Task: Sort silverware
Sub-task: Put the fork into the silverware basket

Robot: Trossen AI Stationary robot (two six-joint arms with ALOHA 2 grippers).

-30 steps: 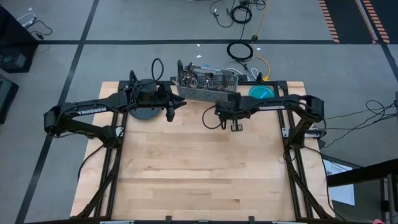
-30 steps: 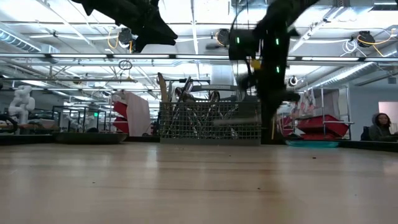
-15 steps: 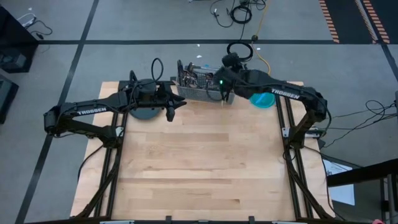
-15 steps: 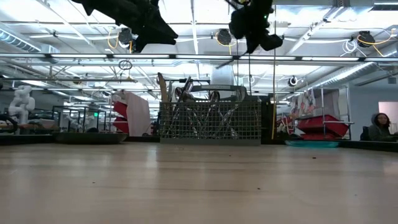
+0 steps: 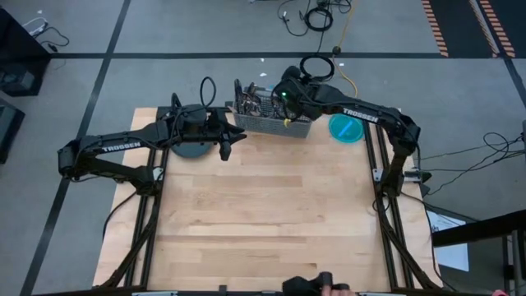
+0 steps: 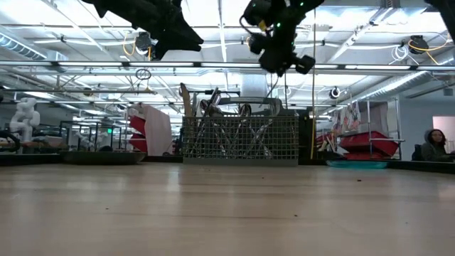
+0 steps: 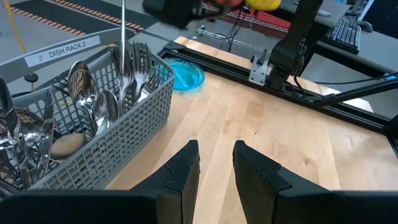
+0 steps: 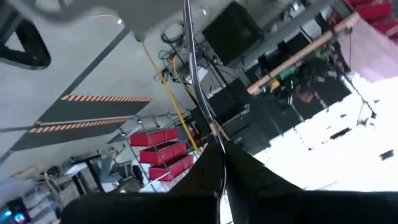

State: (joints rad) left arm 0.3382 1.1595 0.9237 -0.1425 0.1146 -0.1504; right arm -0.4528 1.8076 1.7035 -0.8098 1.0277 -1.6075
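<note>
The grey wire-mesh caddy (image 5: 267, 122) stands at the table's far edge, with forks, spoons and knives upright in its compartments (image 7: 93, 106). My right gripper (image 5: 285, 97) hovers above the caddy, shut on one slim piece of silverware (image 7: 122, 43); what kind it is, I cannot tell. My left gripper (image 7: 216, 163) waits open in the air left of the caddy, above the dark round plate (image 5: 191, 150), with nothing between its fingers. My right gripper pinches the slim piece near one end (image 8: 210, 135) between its two fingers, and the rest runs out beyond the fingertips. In the left wrist view the piece stands upright, its lower end (image 7: 123, 78) down among the forks in the caddy's right-end compartment. Whether it touches them, I cannot tell.
A blue plate (image 5: 347, 128) lies on the table just right of the caddy. The wooden tabletop (image 5: 263, 214) spreads out on the near side of both arms. A person sits beyond the table at the right (image 6: 434, 146).
My right gripper has risen from low over the table's middle and swung toward the far edge, ending above the caddy. Its wrist has rolled on the way. It stayed shut, and the piece it carries now stands upright over the caddy.
</note>
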